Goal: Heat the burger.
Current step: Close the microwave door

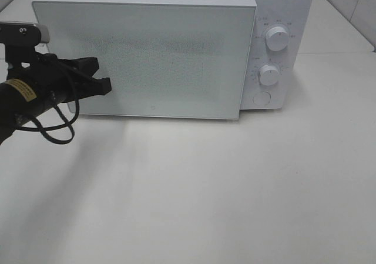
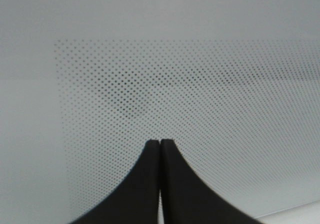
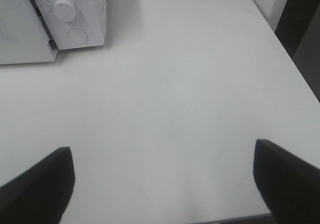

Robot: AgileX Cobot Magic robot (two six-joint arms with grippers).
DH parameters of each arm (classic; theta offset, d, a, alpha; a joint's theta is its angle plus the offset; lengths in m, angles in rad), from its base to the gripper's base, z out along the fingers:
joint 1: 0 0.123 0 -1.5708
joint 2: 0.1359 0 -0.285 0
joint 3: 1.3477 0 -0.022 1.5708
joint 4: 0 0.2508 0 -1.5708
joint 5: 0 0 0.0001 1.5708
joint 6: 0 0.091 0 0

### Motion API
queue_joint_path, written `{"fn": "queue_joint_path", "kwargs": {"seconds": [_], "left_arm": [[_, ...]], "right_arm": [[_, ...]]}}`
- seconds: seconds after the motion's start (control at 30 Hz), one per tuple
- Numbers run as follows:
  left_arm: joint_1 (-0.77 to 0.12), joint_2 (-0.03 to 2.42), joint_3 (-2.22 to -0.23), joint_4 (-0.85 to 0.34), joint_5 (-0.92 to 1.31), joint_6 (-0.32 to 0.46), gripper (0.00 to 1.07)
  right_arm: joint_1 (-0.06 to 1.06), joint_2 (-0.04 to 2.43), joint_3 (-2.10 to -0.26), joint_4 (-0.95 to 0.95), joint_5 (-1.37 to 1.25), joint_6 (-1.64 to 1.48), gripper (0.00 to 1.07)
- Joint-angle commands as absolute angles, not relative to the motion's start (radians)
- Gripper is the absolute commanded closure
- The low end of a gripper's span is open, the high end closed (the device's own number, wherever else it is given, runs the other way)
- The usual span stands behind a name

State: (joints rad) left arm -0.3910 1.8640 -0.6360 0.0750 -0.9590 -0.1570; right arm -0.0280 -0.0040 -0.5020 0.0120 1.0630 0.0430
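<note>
White table [image 1: 235, 187] fills the high view, bare from the near edge up to the microwave [image 1: 288, 11] standing at the far side. The microwave's door [image 1: 176, 52], a wide pale panel with a dotted window, covers most of its front. The door's right edge stands a little proud of the control strip.

The burger cannot be seen in any view, and the dotted window shows nothing of the inside.

The high view shows the left gripper [image 1: 106, 86], which reaches in from the left and is level with the door's lower left part. Its wrist view fills with the dotted window, and there the two dark fingers lie pressed together, tips close to the glass; whether they touch it I cannot tell.

The right gripper [image 3: 161, 149] appears only in its own wrist view. Its fingers are spread wide over open table, well right of and nearer than the microwave. That view also shows the table's right edge, with dark space beyond it.

On the control strip sit an upper knob [image 1: 276, 37], a lower knob [image 1: 269, 74] and a round button [image 1: 261, 98] beneath them.
</note>
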Motion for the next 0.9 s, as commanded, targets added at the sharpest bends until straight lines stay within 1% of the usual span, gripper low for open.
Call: {"fn": "queue_joint_path", "kwargs": {"seconds": [0.03,0.1,0.3,0.37,0.4,0.47,0.5,0.57,0.7,0.87,0.9], "left_arm": [[-0.449,1.892,-0.690,-0.070,-0.966,-0.148,1.07],[-0.476,1.917,-0.722,-0.138,-0.970,-0.145,1.07],[-0.504,1.941,-0.759,-0.158,-0.968,-0.144,1.07],[-0.518,1.956,-0.787,-0.179,-0.972,-0.114,1.07],[-0.518,1.956,-0.787,-0.179,-0.972,-0.114,1.07],[-0.539,1.969,-0.818,-0.244,-0.969,-0.044,1.07],[-0.539,1.969,-0.818,-0.244,-0.969,-0.044,1.07],[-0.551,1.970,-0.831,-0.283,-0.970,0.000,1.07],[-0.557,1.970,-0.841,-0.292,-0.972,0.016,1.07],[-0.557,1.973,-0.860,-0.332,-0.968,0.040,1.07],[-0.557,1.978,-0.875,-0.358,-0.968,0.066,1.07]], "right_arm": [[-0.034,-0.026,-0.501,0.010,1.055,0.035,0.14],[-0.034,-0.026,-0.501,0.010,1.055,0.035,0.14],[-0.034,-0.026,-0.501,0.010,1.055,0.035,0.14],[-0.034,-0.026,-0.501,0.010,1.055,0.035,0.14],[-0.034,-0.026,-0.501,0.010,1.055,0.035,0.14],[-0.034,-0.026,-0.501,0.010,1.055,0.035,0.14],[-0.034,-0.026,-0.501,0.010,1.055,0.035,0.14],[-0.034,-0.026,-0.501,0.010,1.055,0.035,0.14],[-0.034,-0.026,-0.501,0.010,1.055,0.035,0.14],[-0.034,-0.026,-0.501,0.010,1.055,0.035,0.14],[-0.034,-0.026,-0.501,0.010,1.055,0.035,0.14]]}}
